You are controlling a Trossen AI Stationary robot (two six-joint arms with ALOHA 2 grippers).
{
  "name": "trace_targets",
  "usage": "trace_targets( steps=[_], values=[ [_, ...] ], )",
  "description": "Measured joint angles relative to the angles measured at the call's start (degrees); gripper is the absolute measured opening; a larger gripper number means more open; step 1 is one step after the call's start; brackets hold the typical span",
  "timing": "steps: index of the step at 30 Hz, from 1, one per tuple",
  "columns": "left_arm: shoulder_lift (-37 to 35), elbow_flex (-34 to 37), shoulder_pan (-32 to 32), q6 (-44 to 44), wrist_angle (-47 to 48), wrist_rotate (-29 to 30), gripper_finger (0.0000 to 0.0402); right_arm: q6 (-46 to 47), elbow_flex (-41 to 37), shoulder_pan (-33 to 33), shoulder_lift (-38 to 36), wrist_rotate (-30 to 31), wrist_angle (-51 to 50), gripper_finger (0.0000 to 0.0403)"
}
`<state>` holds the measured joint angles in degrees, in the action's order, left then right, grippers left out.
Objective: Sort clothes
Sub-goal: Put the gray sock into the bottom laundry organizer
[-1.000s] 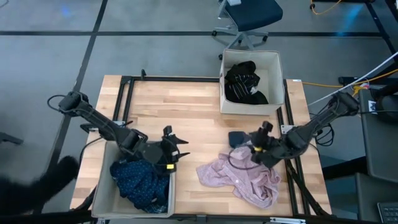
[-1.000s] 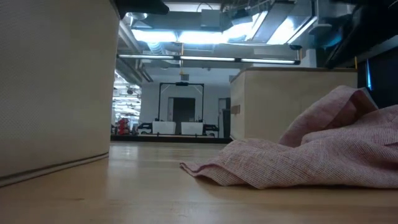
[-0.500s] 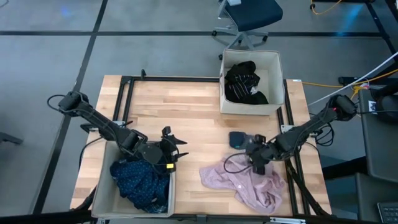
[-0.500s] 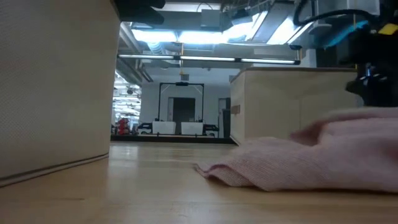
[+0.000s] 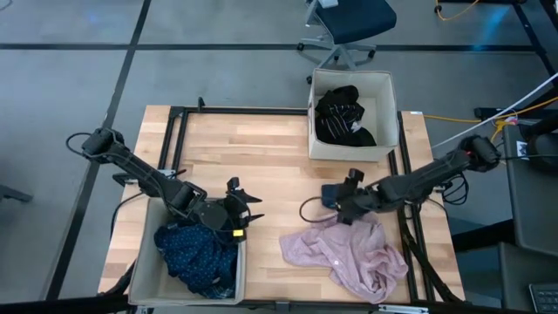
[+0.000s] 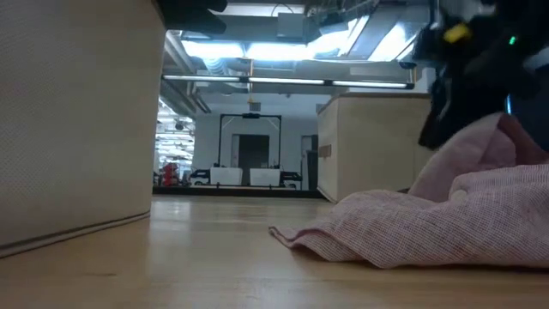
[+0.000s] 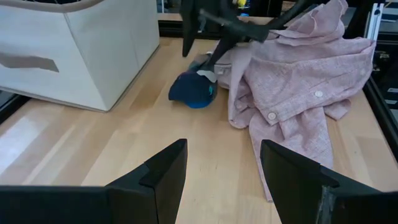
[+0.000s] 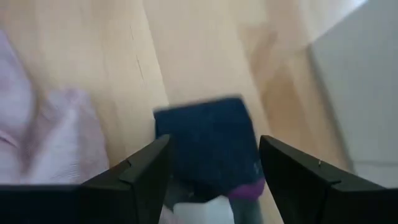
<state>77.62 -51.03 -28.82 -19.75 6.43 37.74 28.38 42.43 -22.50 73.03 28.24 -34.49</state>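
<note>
A pale pink shirt (image 5: pixel 347 253) lies crumpled on the table at the near right; it also shows in the low view (image 6: pixel 446 223). A small dark blue piece (image 5: pixel 330 194) lies on the wood just beyond it. My right gripper (image 5: pixel 343 207) is open over the dark blue piece (image 8: pixel 205 134), with one finger on either side of it; I see no touch. My left gripper (image 5: pixel 247 212) is open and empty beside the near-left box, above bare wood (image 7: pixel 224 155). A navy white-dotted garment (image 5: pixel 199 251) lies in that box. Black and striped clothes (image 5: pixel 343 115) lie in the far box.
One beige fabric box (image 5: pixel 148 270) stands at the near left corner. Another beige fabric box (image 5: pixel 390 105) stands at the far right. Black frame rails (image 5: pixel 174 139) run along the table's left and right sides. Bare wood (image 5: pixel 253 157) lies between the boxes. An office chair (image 5: pixel 349 22) stands beyond the table.
My right gripper has left the pink shirt's right part and moved slightly toward the table's left and down, ending over the dark blue piece. The pink shirt has shifted and spread out toward the near right, and its raised part stands about as high as before.
</note>
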Motion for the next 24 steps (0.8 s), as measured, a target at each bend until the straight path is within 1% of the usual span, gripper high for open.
trace_targets(
  steps=[4, 10, 12, 14, 16, 19, 21, 22, 23, 24],
  values=[
    [0.02, 0.02, 0.0, -0.02, -0.02, -0.01, 0.0194, -2.1, -2.83, 3.69, 3.16, -5.03, 2.62, 0.0243],
    [0.04, 0.04, 0.0, -0.02, -0.04, -0.02, 0.0194, -5.15, -5.42, 7.81, 8.18, -8.13, 10.77, 0.0242],
    [0.07, 0.04, 0.0, -0.02, -0.06, -0.02, 0.0194, -6.87, -5.7, 8.78, 9.73, -9.05, 12.87, 0.0233],
    [0.07, 0.04, 0.0, -0.02, -0.06, -0.02, 0.0194, -8.27, -5.81, 9.77, 11.29, -9.84, 14.27, 0.021],
    [0.07, 0.04, 0.0, -0.02, -0.06, -0.02, 0.0194, -9.16, -5.76, 10.63, 12.65, -9.82, 14.99, 0.0174],
    [0.07, 0.04, 0.0, -0.02, -0.17, -0.02, 0.0194, -10.41, -5.7, 11.36, 13.46, -9.17, 15.62, 0.0099],
    [0.07, 0.07, 0.0, 0.0, -0.27, -0.02, 0.0194, -11.36, -5.33, 11.27, 13.39, -7.21, 14.84, 0.0045],
    [0.1, 0.07, 0.04, 0.09, -0.37, -0.02, 0.0194, -12.34, -4.88, 11.2, 13.05, -6.06, 14.04, 0.0025],
    [0.11, 0.08, 0.11, 0.28, -0.52, -0.02, 0.0194, -13.26, -4.26, 10.83, 12.45, -5.13, 13.48, 0.0016],
    [0.11, 0.09, 0.17, 0.43, -0.71, -0.02, 0.0194, -14.07, -3.37, 10.48, 11.67, -4.1, 13.4, 0.0016]
  ],
)
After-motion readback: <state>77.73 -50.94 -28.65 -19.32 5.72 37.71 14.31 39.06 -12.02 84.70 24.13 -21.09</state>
